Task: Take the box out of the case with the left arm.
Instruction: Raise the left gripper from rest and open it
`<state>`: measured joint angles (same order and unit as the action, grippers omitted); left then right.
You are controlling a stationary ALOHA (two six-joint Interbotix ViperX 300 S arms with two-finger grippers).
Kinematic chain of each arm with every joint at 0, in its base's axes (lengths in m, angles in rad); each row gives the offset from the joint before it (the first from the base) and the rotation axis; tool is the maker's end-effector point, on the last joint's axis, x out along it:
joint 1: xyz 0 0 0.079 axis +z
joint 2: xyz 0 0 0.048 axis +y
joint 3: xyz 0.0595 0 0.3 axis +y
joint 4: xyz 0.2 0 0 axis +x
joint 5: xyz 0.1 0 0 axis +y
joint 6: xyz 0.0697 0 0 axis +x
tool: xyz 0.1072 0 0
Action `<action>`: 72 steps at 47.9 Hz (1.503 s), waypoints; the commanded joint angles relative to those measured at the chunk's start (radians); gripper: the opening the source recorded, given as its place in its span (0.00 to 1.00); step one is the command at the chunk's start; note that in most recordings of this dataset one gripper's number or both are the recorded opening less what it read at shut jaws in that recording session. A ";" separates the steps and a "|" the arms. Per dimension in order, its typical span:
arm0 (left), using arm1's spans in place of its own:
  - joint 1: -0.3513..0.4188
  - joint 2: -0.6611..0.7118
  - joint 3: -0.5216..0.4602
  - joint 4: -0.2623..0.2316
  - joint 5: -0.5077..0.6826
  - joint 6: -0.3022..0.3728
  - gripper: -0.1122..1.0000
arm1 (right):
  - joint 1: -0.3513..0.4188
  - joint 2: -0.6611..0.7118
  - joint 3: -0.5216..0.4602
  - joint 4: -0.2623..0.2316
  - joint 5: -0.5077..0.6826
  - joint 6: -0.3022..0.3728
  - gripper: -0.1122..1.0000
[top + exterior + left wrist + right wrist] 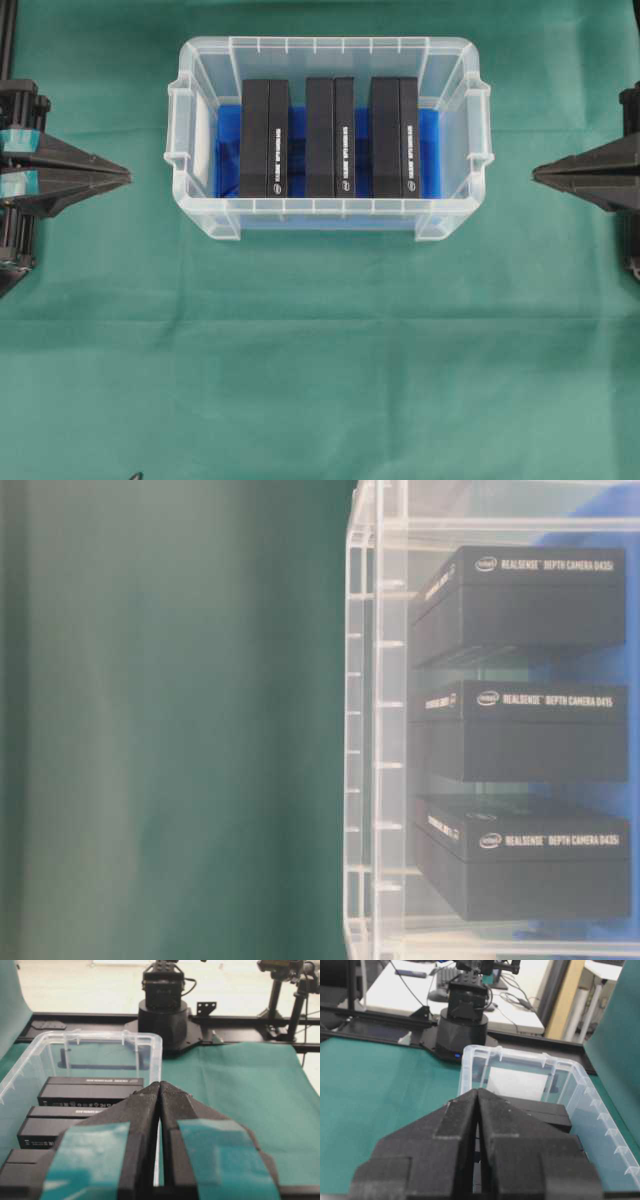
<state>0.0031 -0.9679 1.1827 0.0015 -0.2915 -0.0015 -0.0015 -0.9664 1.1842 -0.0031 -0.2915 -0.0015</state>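
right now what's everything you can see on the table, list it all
case: one, clear plastic with a blue bottom, centre of the table toward the far edge
boxes: three, black with white lettering, standing side by side inside the case: left box, middle box, right box
cloth: one, green, covering the table
left gripper: one, black with teal tape on the fingers, shut, left of the case and apart from it
right gripper: one, black, shut, right of the case and apart from it
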 commanded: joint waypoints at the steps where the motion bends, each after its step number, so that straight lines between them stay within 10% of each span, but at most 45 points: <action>1: 0.002 0.008 -0.040 0.020 0.000 0.003 0.12 | -0.003 0.012 -0.029 0.002 0.000 0.002 0.13; 21: 0.005 -0.012 -0.086 0.021 0.081 -0.005 0.12 | -0.005 0.017 -0.135 0.002 0.149 0.002 0.13; 56: 0.006 -0.044 -0.368 0.023 0.589 -0.005 0.12 | -0.006 0.017 -0.368 0.002 0.430 0.005 0.13; 72: 0.005 0.037 -0.557 0.023 1.126 -0.017 0.12 | -0.006 0.063 -0.522 0.002 0.965 0.067 0.13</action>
<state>0.0077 -0.9664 0.6949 0.0215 0.6949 -0.0184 -0.0061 -0.9296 0.7286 -0.0031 0.5384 0.0506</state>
